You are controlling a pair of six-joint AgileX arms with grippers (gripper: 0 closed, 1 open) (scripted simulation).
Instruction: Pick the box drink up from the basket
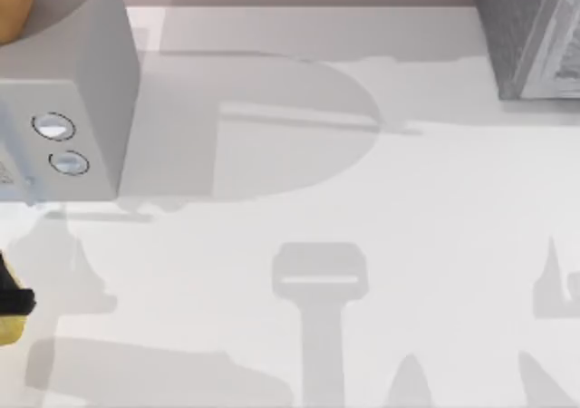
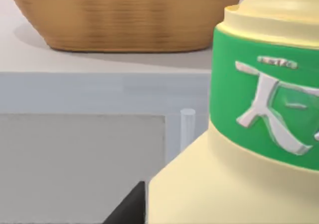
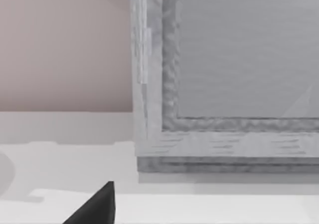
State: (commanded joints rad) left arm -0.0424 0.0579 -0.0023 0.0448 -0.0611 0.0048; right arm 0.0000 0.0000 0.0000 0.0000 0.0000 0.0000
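Holding box drink (image 2: 239, 174), left gripper (image 1: 11, 310) sits at table's 8 o'clock edge, shut on it. You lift slow, straight, clear of basket (image 2: 124, 20). Right gripper (image 3: 97, 204): cannot tell.

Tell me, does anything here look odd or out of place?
Nothing looks spilled or broken. One oddity: the box drink sits very close to the left wrist camera, outside the wicker basket. In the top view a yellow-and-black bit pokes in at the left edge.
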